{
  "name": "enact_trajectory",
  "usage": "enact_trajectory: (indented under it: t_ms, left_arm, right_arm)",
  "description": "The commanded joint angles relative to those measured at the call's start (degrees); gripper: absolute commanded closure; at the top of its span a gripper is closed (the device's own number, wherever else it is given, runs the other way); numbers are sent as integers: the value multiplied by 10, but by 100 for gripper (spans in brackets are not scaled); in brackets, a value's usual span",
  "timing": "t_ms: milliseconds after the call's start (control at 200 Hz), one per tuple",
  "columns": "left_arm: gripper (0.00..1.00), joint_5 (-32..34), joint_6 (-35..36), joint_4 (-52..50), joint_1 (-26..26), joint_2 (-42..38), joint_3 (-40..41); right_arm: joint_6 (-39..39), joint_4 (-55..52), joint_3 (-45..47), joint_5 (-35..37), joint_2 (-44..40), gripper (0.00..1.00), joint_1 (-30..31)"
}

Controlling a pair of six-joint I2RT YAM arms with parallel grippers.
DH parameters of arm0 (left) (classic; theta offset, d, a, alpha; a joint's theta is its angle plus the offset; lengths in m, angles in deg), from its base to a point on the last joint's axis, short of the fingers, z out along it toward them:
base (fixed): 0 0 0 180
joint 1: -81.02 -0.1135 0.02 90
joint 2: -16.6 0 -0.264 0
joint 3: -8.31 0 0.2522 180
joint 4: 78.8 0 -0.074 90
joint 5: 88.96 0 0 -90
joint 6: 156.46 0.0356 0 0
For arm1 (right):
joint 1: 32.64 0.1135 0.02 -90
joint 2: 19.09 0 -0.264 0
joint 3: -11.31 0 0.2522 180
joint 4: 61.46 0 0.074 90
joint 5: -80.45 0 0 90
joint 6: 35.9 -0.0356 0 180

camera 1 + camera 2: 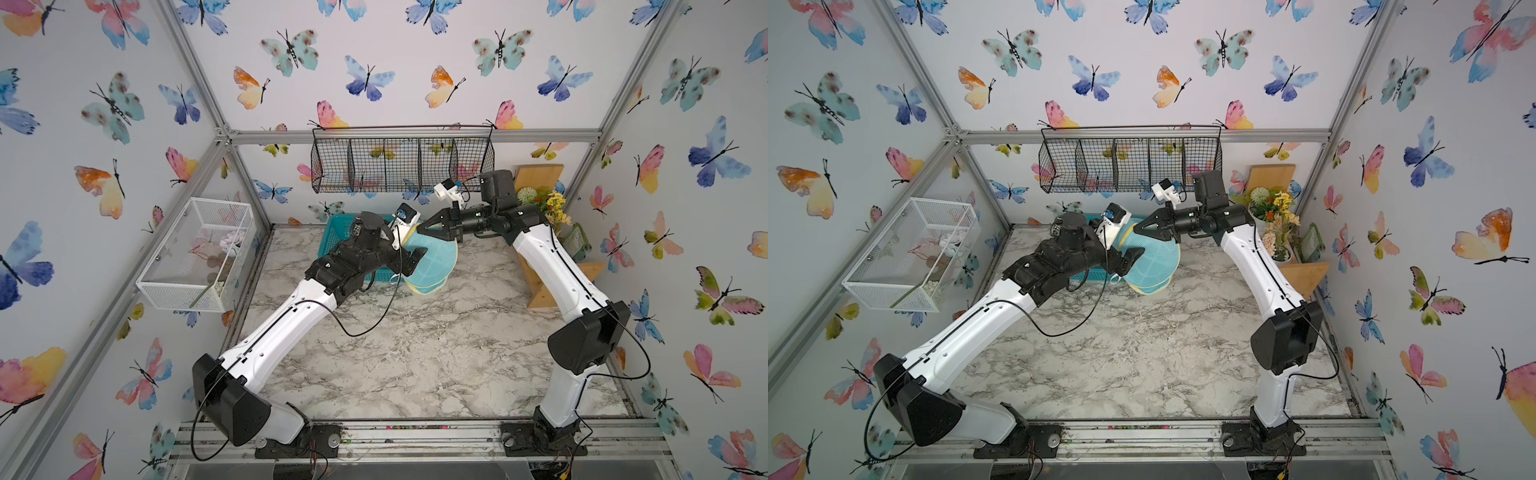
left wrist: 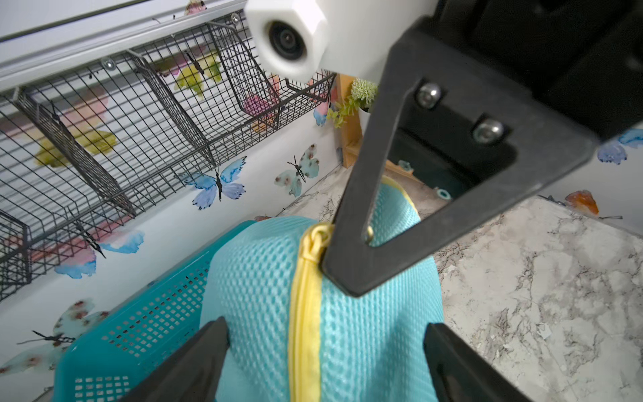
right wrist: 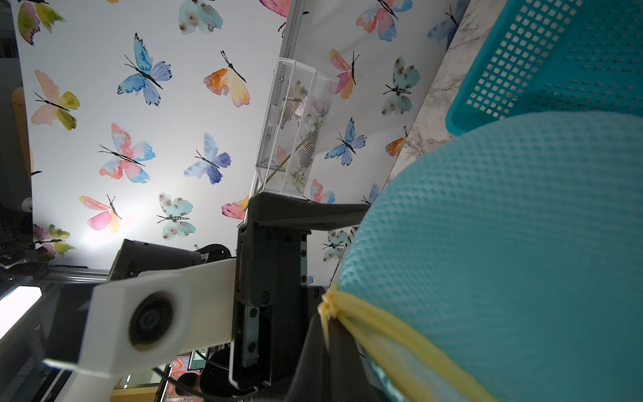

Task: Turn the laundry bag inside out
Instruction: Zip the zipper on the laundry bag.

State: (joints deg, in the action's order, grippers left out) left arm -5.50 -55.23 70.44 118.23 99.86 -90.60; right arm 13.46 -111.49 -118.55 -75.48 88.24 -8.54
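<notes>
Pinching the laundry bag (image 1: pixel 436 257) by its yellow piping, right gripper (image 1: pixel 419 228) clamped tight. Straddling the mesh with the left gripper (image 2: pixel 324 323) spread wide, possibly brushing it. Holding it over the marble-look tabletop (image 1: pixel 395 353), beside the teal basket (image 1: pixel 336 232), amid butterfly wallpaper (image 1: pixel 374 75).

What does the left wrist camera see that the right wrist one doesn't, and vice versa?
Left wrist only: the black wire basket, the flowers and the right arm's camera. Right wrist only: the white mesh basket and the left arm's camera. Both: the laundry bag, its yellow piping pinched by the right gripper, the teal basket and the marble table.
</notes>
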Motion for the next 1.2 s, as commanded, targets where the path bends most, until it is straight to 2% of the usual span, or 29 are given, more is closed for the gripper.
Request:
enact_trajectory:
  t_ms: [0,75,190,265,405,616,756,891,946,1116,1196]
  left_arm:
    - [19,-13,-2,12,1,13,-23]
    - [26,-19,-10,15,2,17,-28]
    - [44,-26,-19,19,9,26,-33]
    - [60,-25,-18,18,16,34,-41]
    - [100,-20,-14,10,21,33,-49]
    - [100,-1,3,-38,16,-15,-43]
    - [100,-41,2,-91,-12,-54,-48]
    - [100,-61,-4,-138,-25,-74,-60]
    - [100,-88,-19,-148,-37,-78,-69]
    - [100,-171,-85,-111,-82,-94,-74]
    - [100,-180,-101,-89,-87,-95,-57]
  right_arm:
    - [0,18,-7,-24,-26,98,4]
    - [-1,17,-3,-24,-30,98,6]
    - [-2,18,1,-25,-32,98,10]
    - [-2,18,3,-26,-34,98,11]
    - [-1,17,-1,-24,-33,98,11]
    - [-3,17,1,-4,-33,98,-27]
    - [-6,37,15,-1,-33,98,-67]
    - [7,34,13,-1,-17,98,-71]
    - [13,36,24,0,-14,98,-72]
    - [10,58,50,-6,-7,98,-71]
    - [4,63,37,-10,-6,98,-70]
